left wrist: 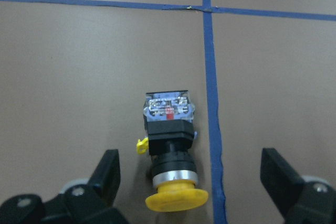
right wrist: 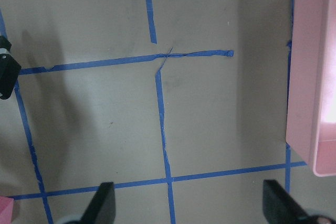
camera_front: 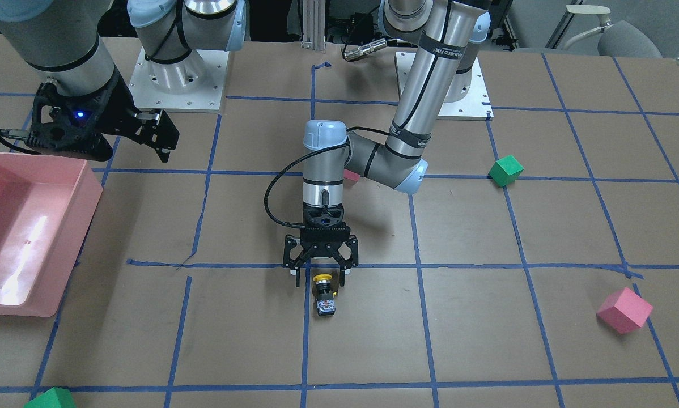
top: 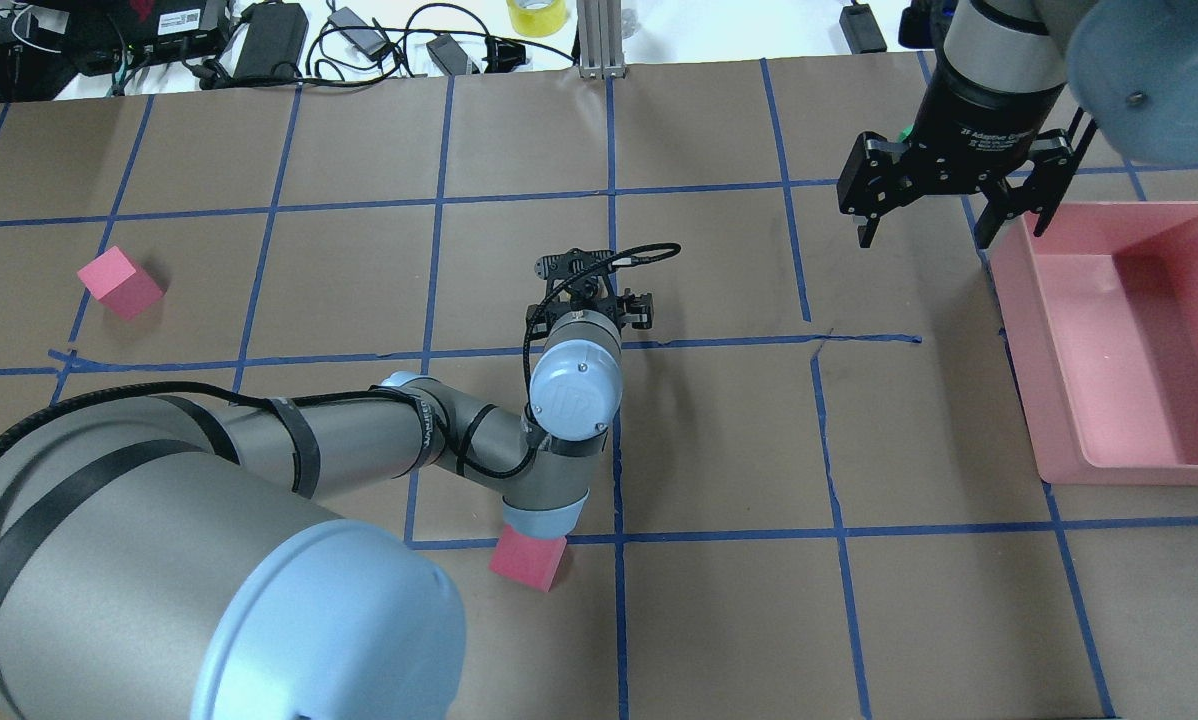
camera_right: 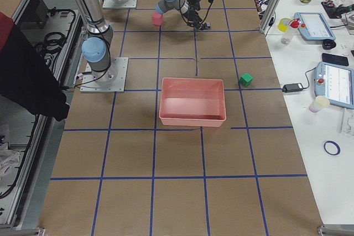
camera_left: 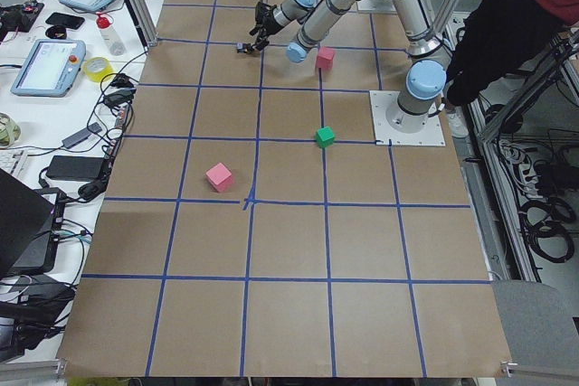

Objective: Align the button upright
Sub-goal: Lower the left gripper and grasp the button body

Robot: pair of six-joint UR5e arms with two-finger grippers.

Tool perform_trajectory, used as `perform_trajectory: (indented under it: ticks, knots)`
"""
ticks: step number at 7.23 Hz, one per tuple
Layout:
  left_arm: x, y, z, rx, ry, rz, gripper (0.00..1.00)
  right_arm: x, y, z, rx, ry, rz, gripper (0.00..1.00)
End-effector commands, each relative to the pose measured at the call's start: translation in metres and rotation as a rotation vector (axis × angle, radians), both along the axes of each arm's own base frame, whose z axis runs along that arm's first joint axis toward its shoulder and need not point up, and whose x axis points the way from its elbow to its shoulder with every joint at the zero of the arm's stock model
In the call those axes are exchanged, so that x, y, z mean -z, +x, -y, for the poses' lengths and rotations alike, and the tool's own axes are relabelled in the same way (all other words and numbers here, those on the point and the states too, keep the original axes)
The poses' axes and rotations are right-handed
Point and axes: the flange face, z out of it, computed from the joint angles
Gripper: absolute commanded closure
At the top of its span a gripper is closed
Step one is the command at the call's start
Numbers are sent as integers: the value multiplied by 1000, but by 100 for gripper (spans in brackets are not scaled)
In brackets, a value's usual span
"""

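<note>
0 of the righting is done: 1 button (left wrist: pixel 170 150) lies flat on its side at the tips of the left gripper (camera_front: pixel 321 273).
Its yellow cap points back at the gripper and its grey contact block points away. The fingers (left wrist: pixel 107 174) are spread wide to either side of the cap and touch nothing, so the grasp, the tilt onto the base and the release all look to be ahead. A blue tape line (left wrist: pixel 212 77) runs just beside the body. The left wrist view shows this lie plainly, while in the overhead view the arm's own wrist hides the button entirely. The right gripper (top: pixel 951 230), also spread and empty, hangs well apart, near the pink bin (top: pixel 1019 340).
</note>
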Motion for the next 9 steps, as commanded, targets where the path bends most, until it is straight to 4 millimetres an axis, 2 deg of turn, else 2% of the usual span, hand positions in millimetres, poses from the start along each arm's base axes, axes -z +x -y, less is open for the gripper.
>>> perform_trajectory:
  ticks: [1,2,4,5,7,9]
  knots:
    - [6,1,-1,0,10,4,17,0,0,0,-1,-5,-4,0]
    - [6,1,-1,0,13,6,48,1,1,1,-1,-5,2,0]
    - [5,1,0,0,10,5,92,-1,2,1,0,-13,11,0]
    - [2,1,0,-1,10,6,100,-1,2,1,-2,-13,7,0]
    - [-18,9,11,-20,30,12,100,-2,1,1,-10,-14,0,0]
    - [-54,20,30,-24,236,-53,100,0,1,1,-10,-11,0,0]
